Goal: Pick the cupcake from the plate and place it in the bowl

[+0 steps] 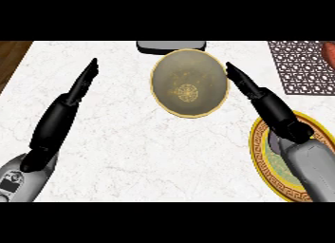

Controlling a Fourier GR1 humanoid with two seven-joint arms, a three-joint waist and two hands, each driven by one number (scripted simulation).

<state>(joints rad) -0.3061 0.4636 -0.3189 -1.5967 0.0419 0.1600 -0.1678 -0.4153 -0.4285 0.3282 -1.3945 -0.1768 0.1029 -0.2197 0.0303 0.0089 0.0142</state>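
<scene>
both black hands, left hand point(71, 97) and right hand point(257, 95), straight-fingered, flank the round glossy gold bowl point(189, 83) on veined marble.

— What is seen of the arms?
— Two grey forearms, smooth and rounded; dark markings are seen on the left one.
— And the hands?
— A black left hand point(61, 114) and black right hand point(268, 102), slim and tapered.
</scene>
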